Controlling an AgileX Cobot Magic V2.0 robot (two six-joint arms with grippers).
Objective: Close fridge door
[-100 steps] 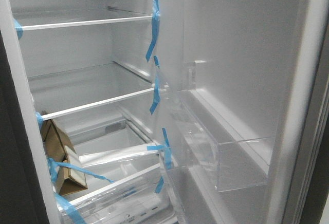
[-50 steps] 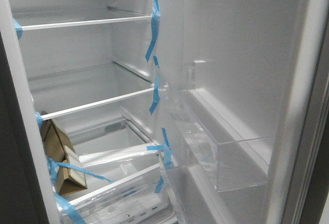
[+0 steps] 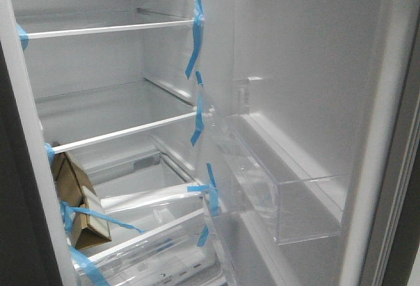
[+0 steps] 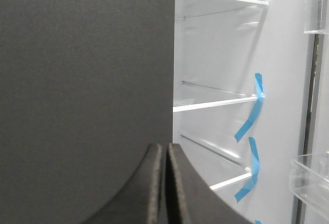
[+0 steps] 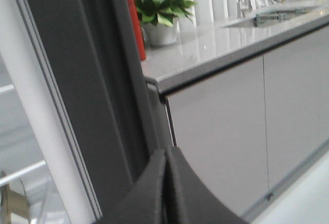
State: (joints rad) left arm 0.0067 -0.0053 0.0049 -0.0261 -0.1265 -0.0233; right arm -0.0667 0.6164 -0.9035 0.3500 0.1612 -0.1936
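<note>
The fridge door (image 3: 308,69) stands open on the right of the front view, its white inner lining facing me and a clear shelf bin (image 3: 289,201) fixed on it. Neither gripper shows in the front view. In the right wrist view my right gripper (image 5: 167,154) is shut and empty, its tips close to the door's dark grey edge (image 5: 92,106), next to the white lining strip (image 5: 36,121). In the left wrist view my left gripper (image 4: 165,149) is shut and empty, in front of a dark grey panel (image 4: 82,80) beside the open compartment.
Fridge shelves (image 3: 111,30) carry blue tape strips (image 3: 197,23). A cardboard box (image 3: 75,197) sits at the lower left inside. Beyond the door are light grey cabinet fronts (image 5: 231,121) and a counter with a potted plant (image 5: 159,3) and a red bottle (image 5: 136,23).
In the front view the door's outer edge has not visibly shifted. Nothing else visibly differs.
</note>
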